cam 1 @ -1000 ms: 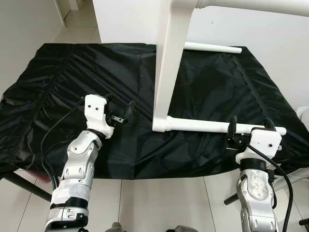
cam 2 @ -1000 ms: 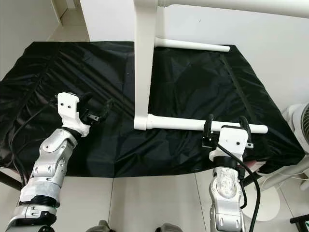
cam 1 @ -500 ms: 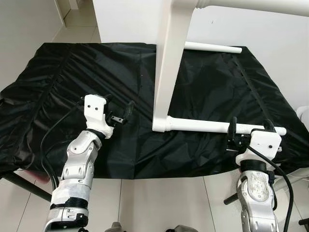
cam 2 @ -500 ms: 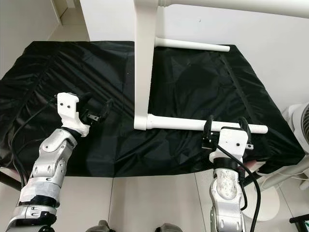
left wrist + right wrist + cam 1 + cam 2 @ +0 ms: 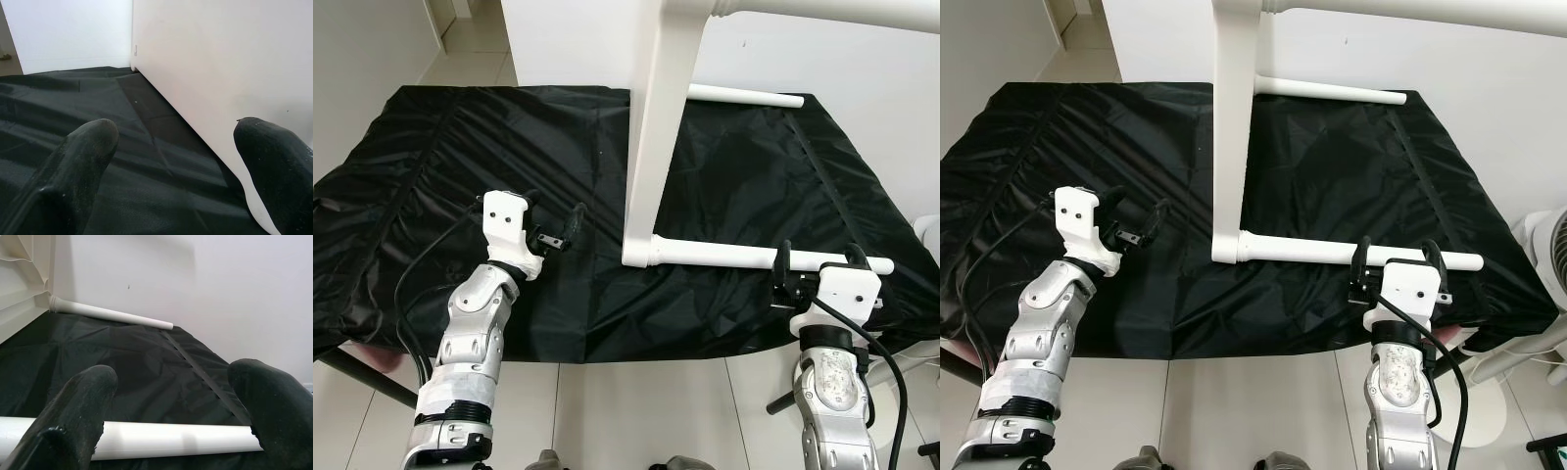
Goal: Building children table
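Lying near the front edge of the black-draped desk [image 5: 431, 176], a white table leg [image 5: 724, 257] is crossed by the spread fingers of the right gripper [image 5: 815, 266], not clamped. The left gripper [image 5: 555, 223] is held open above bare cloth, beside the upturned tabletop panel [image 5: 656, 127]. A second leg [image 5: 744, 96] is seen along the far edge

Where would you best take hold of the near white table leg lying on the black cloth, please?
Grip the near leg on its free outer end, from the near side, where the right pincer hangs open. It is a slim round rod lying level, so the fingers can straddle it.
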You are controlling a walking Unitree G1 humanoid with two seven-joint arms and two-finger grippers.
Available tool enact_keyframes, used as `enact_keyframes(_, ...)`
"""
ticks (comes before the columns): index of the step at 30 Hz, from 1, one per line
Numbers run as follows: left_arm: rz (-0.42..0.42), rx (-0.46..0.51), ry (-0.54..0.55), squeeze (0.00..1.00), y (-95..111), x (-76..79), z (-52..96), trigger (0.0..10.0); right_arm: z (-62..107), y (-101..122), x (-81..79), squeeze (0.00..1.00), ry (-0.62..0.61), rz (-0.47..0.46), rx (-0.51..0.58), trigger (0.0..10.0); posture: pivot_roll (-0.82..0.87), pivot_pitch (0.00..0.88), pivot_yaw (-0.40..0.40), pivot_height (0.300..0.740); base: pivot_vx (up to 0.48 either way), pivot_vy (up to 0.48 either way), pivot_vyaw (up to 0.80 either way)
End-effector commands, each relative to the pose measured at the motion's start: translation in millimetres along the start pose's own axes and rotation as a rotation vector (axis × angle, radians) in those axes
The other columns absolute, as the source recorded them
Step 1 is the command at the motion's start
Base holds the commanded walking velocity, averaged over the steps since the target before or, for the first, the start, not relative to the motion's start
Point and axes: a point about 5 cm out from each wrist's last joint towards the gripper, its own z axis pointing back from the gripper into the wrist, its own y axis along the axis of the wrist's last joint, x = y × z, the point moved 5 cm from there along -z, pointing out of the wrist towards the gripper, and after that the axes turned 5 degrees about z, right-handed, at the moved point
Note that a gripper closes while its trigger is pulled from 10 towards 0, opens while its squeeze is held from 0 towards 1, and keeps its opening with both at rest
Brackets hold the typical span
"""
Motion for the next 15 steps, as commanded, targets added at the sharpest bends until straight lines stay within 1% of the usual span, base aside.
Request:
enact_keyframes(1, 0.005, 0.004, 0.089, 0.00, 0, -9.5, 1.1, 10.0, -0.4, 1, -1.2, 0.00, 0.008, 0.007, 0.000, 10.0, 0.03, 0.003, -0.016, 0.740, 0.000, 0.000, 0.00)
enact_keyframes(6, 0.004, 0.008, 0.086, 0.00, 1, -9.4, 0.6, 10.0, -0.3, 1, -2.0, 0.00, 0.012, 0.009, 0.001, 10.0, 0.03, 0.002, -0.016, 0.740, 0.000, 0.000, 0.00)
enact_keyframes(9, -0.001, 0.007, 0.072, 0.00, 1, -6.7, 1.5, 10.0, 0.4, 0, -1.6, 0.00, 0.013, 0.012, 0.000, 10.0, 0.03, 0.000, -0.016, 0.740, 0.000, 0.000, 0.00)
enact_keyframes(11, 0.003, 0.007, 0.057, 0.00, 1, -4.0, 2.0, 10.0, 0.7, 0, -1.5, 0.00, 0.014, 0.013, -0.001, 10.0, 0.03, 0.000, -0.017, 0.740, 0.000, 0.000, 0.00)
enact_keyframes(12, 0.009, 0.008, 0.034, 0.00, 1, -0.2, 2.5, 10.0, 0.9, 0, -1.6, 0.00, 0.016, 0.015, -0.001, 10.0, 0.03, 0.000, -0.018, 0.740, 0.000, 0.000, 0.00)
enact_keyframes(13, 0.009, 0.008, 0.034, 0.00, 1, -0.2, 2.5, 10.0, 0.9, 0, -1.6, 0.00, 0.016, 0.015, -0.001, 10.0, 0.03, 0.000, -0.018, 0.740, 0.000, 0.000, 0.00)
enact_keyframes(14, 0.023, 0.017, 0.002, 0.00, 2, 4.9, 3.4, 10.0, 1.0, 0, -1.8, 0.00, 0.017, 0.015, -0.001, 10.0, 0.03, 0.000, -0.019, 0.740, 0.000, 0.000, 0.00)
enact_keyframes(15, 0.023, 0.017, 0.002, 0.00, 2, 4.9, 3.4, 10.0, 1.0, 0, -1.8, 0.00, 0.017, 0.015, -0.001, 10.0, 0.03, 0.000, -0.019, 0.740, 0.000, 0.000, 0.00)
